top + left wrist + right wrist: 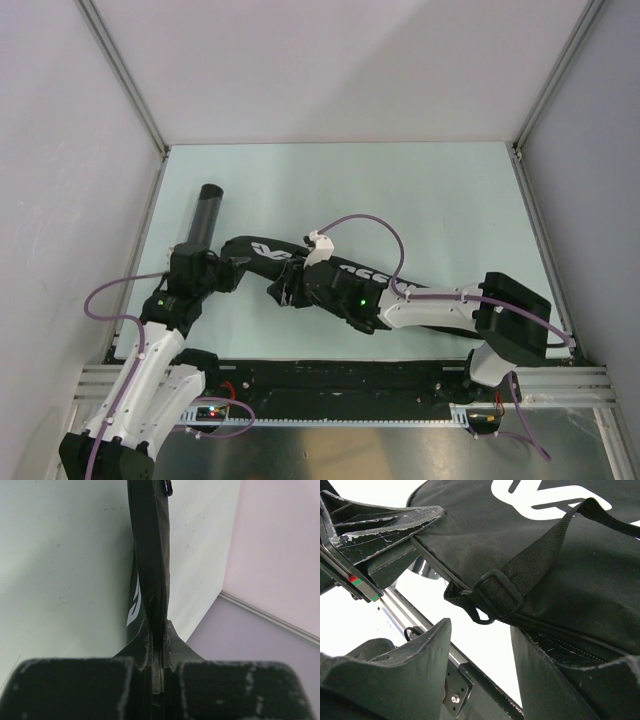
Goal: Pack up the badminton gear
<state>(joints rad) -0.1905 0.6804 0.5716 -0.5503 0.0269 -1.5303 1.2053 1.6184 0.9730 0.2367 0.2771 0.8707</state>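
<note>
While the long black fabric racket bag with white lettering (pixel 255 251) lies across the middle of the pale green table (pixel 420 200), I read the left gripper (pixel 159 645) as clenched on the bag's thin left end, with the fabric pinched edge-on between its fingers. The right gripper (pixel 445 567) stands released, jaws apart at the bag's near edge, beside the black webbing strap (pixel 545 550) and its plastic buckle (pixel 495 596). A black cylindrical tube (pixel 205 212) sits near the bag's left end, just beyond the left wrist.
</note>
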